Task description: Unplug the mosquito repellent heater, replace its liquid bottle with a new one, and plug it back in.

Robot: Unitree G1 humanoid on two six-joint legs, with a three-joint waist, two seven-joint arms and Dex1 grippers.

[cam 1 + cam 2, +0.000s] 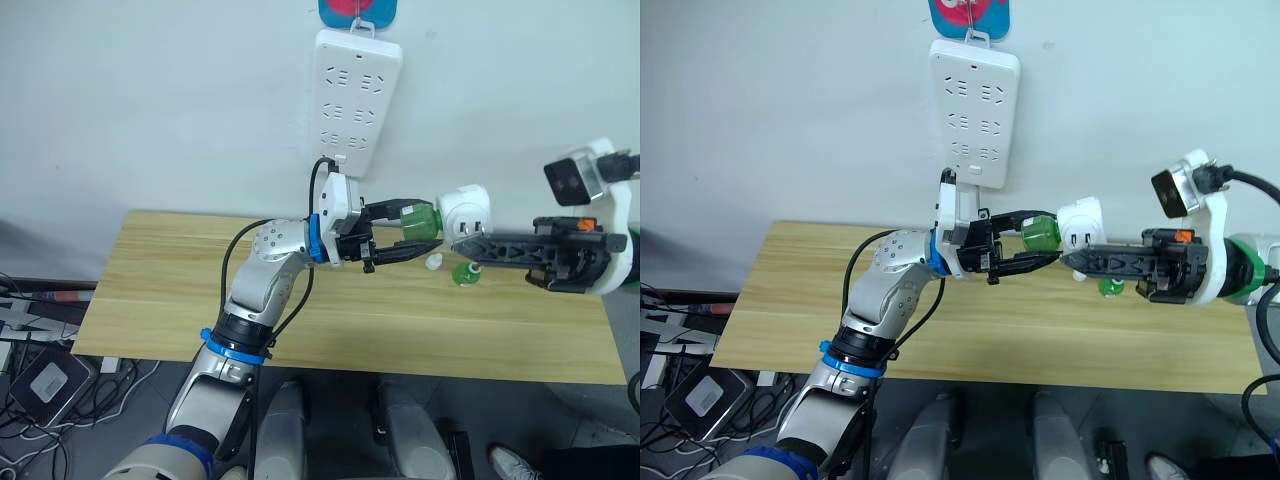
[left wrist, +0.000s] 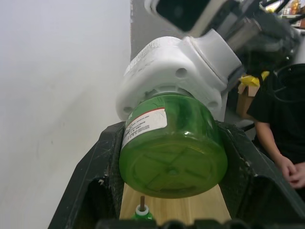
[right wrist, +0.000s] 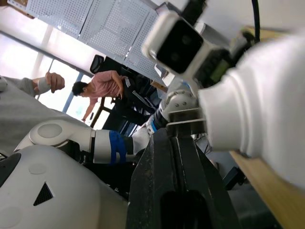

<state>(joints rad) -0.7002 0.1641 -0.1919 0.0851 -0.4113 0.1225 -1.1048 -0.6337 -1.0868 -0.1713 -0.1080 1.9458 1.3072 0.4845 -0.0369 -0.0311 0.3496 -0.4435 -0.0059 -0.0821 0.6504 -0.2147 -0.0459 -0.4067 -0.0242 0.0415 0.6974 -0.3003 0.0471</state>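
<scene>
You had the mosquito repellent heater (image 1: 466, 212) already off the power strip (image 1: 356, 98), held in the air above the bench (image 1: 180, 300), toward its back edge and right of its middle. Your right gripper (image 1: 462, 240) had its fingers closed at the heater's metal prongs. Your left gripper (image 1: 408, 232) had its fingers clamped around a green liquid bottle (image 2: 172, 145) seated in the heater's underside. I could not tell whether that bottle was coming out or going in. A second green bottle (image 1: 467, 272) lay on the bench under the heater, with a small white cap (image 1: 434, 262) beside it. Unplugging looked done; the bottle swap seemed under way, and plugging back in remained.
</scene>
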